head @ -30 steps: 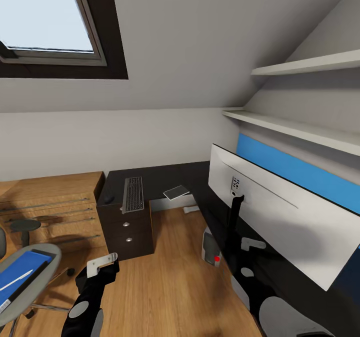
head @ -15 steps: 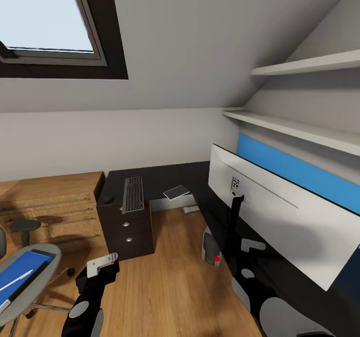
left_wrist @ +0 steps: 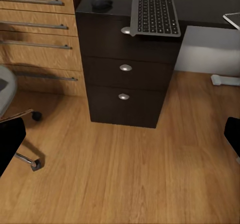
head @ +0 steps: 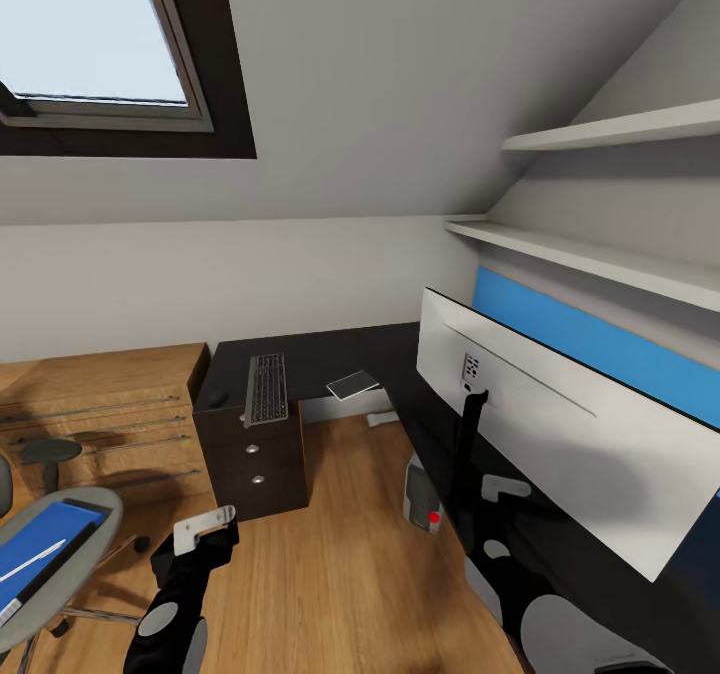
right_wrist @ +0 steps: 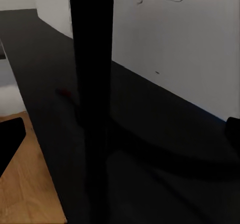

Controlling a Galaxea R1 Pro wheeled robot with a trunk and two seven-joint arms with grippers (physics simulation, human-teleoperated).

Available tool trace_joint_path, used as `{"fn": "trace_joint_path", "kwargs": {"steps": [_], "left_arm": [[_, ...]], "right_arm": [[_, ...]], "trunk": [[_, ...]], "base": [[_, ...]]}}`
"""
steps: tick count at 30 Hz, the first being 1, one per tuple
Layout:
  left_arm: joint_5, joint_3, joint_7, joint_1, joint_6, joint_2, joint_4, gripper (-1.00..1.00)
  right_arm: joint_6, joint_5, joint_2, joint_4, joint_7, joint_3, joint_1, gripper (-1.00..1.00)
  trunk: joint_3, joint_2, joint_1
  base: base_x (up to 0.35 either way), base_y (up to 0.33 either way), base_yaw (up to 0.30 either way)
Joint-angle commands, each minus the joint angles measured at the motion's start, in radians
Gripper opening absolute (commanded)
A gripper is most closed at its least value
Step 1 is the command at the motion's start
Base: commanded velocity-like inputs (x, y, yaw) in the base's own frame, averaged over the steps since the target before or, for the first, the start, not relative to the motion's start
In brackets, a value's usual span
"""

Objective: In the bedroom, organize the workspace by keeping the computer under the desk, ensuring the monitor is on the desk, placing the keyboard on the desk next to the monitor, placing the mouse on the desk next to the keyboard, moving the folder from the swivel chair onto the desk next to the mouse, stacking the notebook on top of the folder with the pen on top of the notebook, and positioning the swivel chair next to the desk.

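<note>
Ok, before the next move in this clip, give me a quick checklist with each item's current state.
1. Monitor on the desk: ok, its stand rests on the dark top.
2. Keyboard on the desk: ok, though it lies on the far wing, not next to the monitor.
3. Mouse beside the keyboard: ok.
4. Folder off the swivel chair: not ok, the blue folder lies on the seat.
5. Left gripper free: ok, open and holding nothing.
6. Right gripper state: open; its fingertips sit at the right wrist view's edges near the monitor stand.
</note>
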Motion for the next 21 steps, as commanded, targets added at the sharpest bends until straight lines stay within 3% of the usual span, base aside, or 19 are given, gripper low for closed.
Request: {"fn": "trace_joint_path", "kwargs": {"steps": [1,13,21], "left_arm": [[-0.003,0.001,0.001,-0.001,0.006,0.000,-0.002,1.00],[-0.002,0.001,0.002,-0.001,0.005,0.005,-0.002,1.00],[-0.002,0.001,0.002,-0.001,0.005,0.005,-0.002,1.00]], "right_arm": [[-0.001,-0.006,0.005,-0.005,-0.007,0.006,-0.001,1.00],[0.005,-0.001,0.012,-0.013,-0.005,0.005,0.000,1.00],[0.005,0.003,0.011,-0.012,-0.004,0.042,0.000,1.00]], "trunk": [[-0.001,-0.002,0.001],[-0.001,-0.002,0.001],[-0.001,-0.002,0.001]], "base": [[0.000,0.000,0.000],[0.000,0.000,0.000],[0.000,0.000,0.000]]}}
